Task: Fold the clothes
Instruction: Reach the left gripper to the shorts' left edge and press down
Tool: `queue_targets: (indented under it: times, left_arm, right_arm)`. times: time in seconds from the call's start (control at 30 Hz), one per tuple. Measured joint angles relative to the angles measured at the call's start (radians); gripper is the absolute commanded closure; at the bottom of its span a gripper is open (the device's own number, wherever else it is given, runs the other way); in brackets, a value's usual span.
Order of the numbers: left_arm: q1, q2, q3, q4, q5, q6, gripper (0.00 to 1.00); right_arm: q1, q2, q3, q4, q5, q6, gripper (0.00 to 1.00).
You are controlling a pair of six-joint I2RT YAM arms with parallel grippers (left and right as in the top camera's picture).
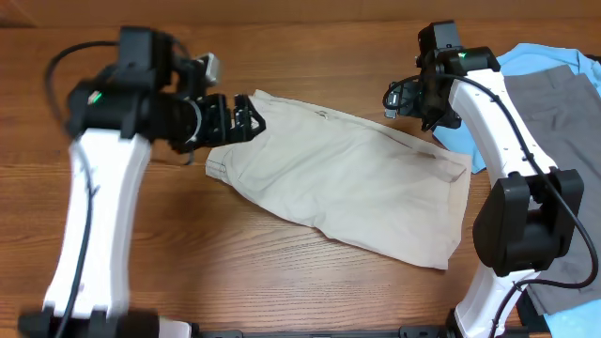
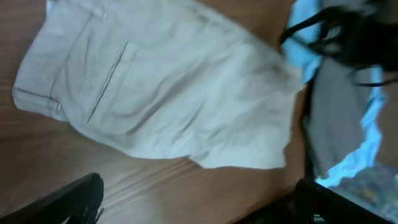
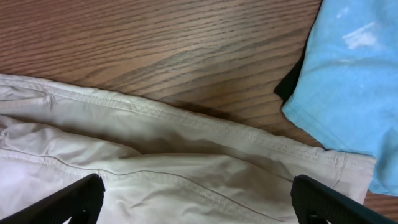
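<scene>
The pale beige cotton shorts [image 1: 347,178] are lying flat across the middle of the brown wooden worktop [image 1: 188,272], waistband toward the left. The left gripper [image 1: 248,117] is hovering at the waistband edge, fingers spread apart and gripping nothing. The right gripper [image 1: 400,97] is hanging over the shorts' far hem, likewise spread wide, beside a crumpled light blue shirt [image 1: 526,64].

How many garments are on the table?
3: beige khaki shorts mid-table; light blue shirt at the right edge; grey trousers on top of it. Others may be hidden.
</scene>
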Motion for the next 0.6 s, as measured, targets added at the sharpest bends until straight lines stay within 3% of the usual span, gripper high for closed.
queue_targets:
  times: [0.03,0.1,0.13,0.33,0.6]
  left_arm:
    - [-0.005,0.044,0.001,-0.013,-0.004,0.010,0.21]
    - [-0.008,0.128,0.000,-0.024,-0.012,0.026,0.84]
    - [-0.010,0.168,0.000,-0.023,-0.014,0.026,0.96]
    - [-0.038,0.358,0.000,-0.008,-0.035,0.034,0.96]
    - [-0.069,0.560,0.000,0.142,-0.166,-0.032,0.96]
  right_arm:
    - [0.000,0.000,0.000,0.000,0.000,0.000,0.00]
    - [0.000,0.000,0.000,0.000,0.000,0.000,0.00]
    - [0.000,0.000,0.000,0.000,0.000,-0.001,0.00]
    - [0.000,0.000,0.000,0.000,0.000,0.000,0.00]
    - [0.000,0.000,0.000,0.000,0.000,-0.001,0.00]
